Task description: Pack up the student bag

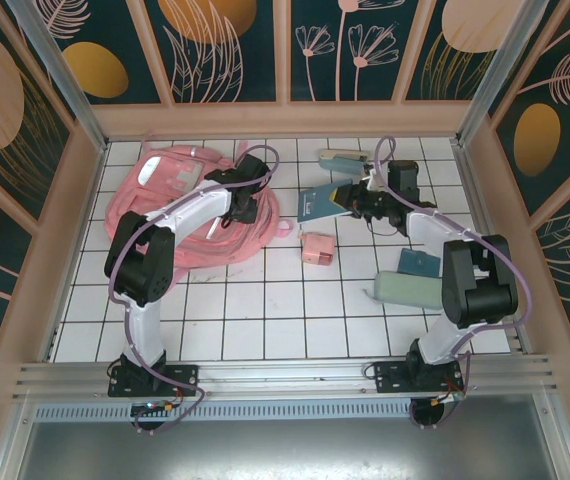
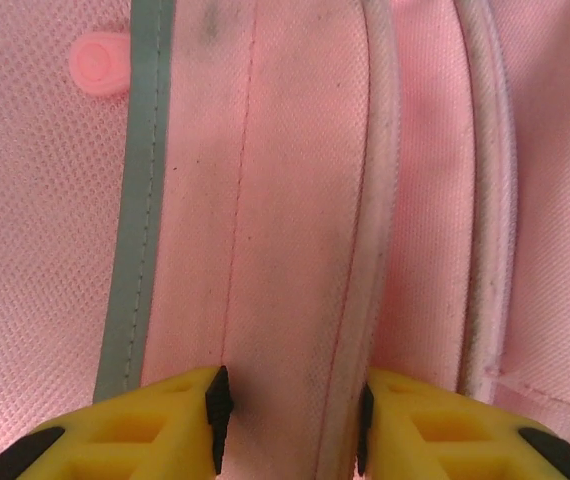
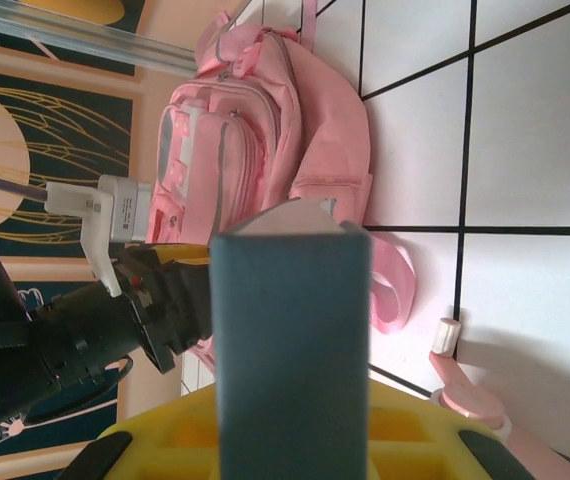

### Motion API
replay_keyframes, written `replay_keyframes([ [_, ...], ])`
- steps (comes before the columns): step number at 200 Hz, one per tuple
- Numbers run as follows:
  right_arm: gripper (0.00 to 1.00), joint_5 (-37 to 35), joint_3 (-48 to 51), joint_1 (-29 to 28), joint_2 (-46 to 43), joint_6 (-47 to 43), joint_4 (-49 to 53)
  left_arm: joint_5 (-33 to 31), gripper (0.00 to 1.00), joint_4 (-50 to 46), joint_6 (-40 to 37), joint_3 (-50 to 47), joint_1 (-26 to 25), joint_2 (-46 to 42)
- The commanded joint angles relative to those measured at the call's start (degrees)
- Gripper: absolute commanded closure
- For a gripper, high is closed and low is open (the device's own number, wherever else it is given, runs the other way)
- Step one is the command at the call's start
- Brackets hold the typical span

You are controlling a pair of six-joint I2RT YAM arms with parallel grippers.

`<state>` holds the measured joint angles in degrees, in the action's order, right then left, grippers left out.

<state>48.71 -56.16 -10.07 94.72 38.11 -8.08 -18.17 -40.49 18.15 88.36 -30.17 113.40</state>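
The pink backpack lies at the far left of the tiled table, the left gripper down on its fabric with its 2 jaws spread, while the right gripper pinches a blue notebook.

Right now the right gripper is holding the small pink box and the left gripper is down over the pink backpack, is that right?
Not quite: the right gripper is shut on the dark blue book, as the right wrist view shows; the small pink box lies free on the table. The left gripper is over the student bag, as you said.
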Motion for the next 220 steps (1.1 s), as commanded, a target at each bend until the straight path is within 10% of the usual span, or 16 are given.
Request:
replay_keyframes([
  [1,1.0,1.0,-0.6,-0.8,0.5,1.2,-3.7,-2.7,0.63,-0.3,-1.8,-1.2,0.1,-0.9],
  [29,1.0,1.0,-0.5,-1.3,0.2,2.2,-4.6,-4.8,1.0,0.0,-1.7,-1.1,0.1,-0.9],
  [128,1.0,-7.5,5.8,-11.4,3.5,23.3,-35.9,9.4,1.0,-3.7,-0.3,13.8,5.7,-9.6],
  [220,1.0,-20.8,-11.3,-25.0,22.4,32.7,-45.0,31.7,1.0,-2.2,-1.4,16.3,16.6,-17.2],
])
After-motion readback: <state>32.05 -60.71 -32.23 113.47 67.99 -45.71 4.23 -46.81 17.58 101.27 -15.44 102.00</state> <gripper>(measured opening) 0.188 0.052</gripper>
